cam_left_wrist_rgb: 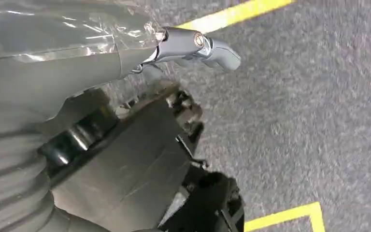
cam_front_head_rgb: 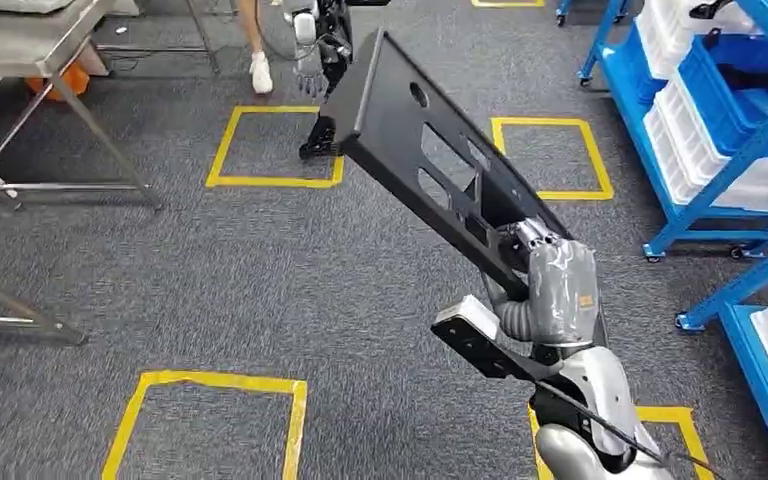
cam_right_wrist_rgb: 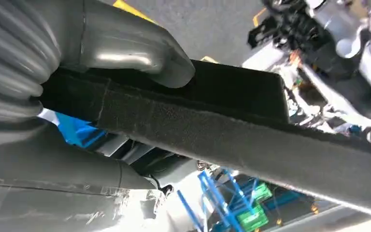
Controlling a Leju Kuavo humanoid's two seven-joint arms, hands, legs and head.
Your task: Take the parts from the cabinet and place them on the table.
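Note:
A long black panel [cam_front_head_rgb: 430,165] with several cutouts slants up and away over the carpet in the head view. My right hand [cam_front_head_rgb: 558,290] grips its near end, and its far end reaches toward the top centre. In the right wrist view the grey thumb [cam_right_wrist_rgb: 140,55] presses on the panel's [cam_right_wrist_rgb: 232,135] flat edge. My left hand [cam_left_wrist_rgb: 67,96] hangs over the floor in the left wrist view, its thumb [cam_left_wrist_rgb: 198,46] sticking out and nothing in it.
A metal table [cam_front_head_rgb: 30,55] stands at the far left. Blue racks [cam_front_head_rgb: 720,190] with white and blue bins line the right side. Yellow tape squares [cam_front_head_rgb: 275,145] mark the grey carpet. A person's leg and white shoe [cam_front_head_rgb: 260,72] are beyond the panel's far end.

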